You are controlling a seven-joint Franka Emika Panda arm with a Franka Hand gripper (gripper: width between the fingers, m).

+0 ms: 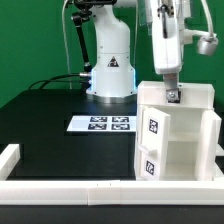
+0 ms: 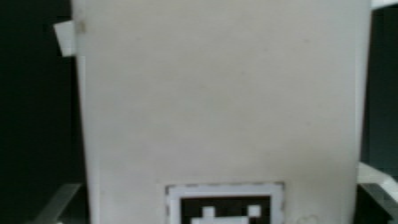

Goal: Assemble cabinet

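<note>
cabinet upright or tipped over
Upright: the cabinet stands square on the table, its tagged face vertical, with the gripper at its top edge.

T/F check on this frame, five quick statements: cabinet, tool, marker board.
1. The cabinet stands at the exterior view's right, by the front rail. True.
2. The tool is at the cabinet's top. True.
3. The marker board lies on top of the cabinet. False: it lies flat on the black table, apart from the cabinet.
4. The cabinet shows no tags. False: two tags face the camera.
5. The wrist view shows a white panel with a tag. True.
</note>
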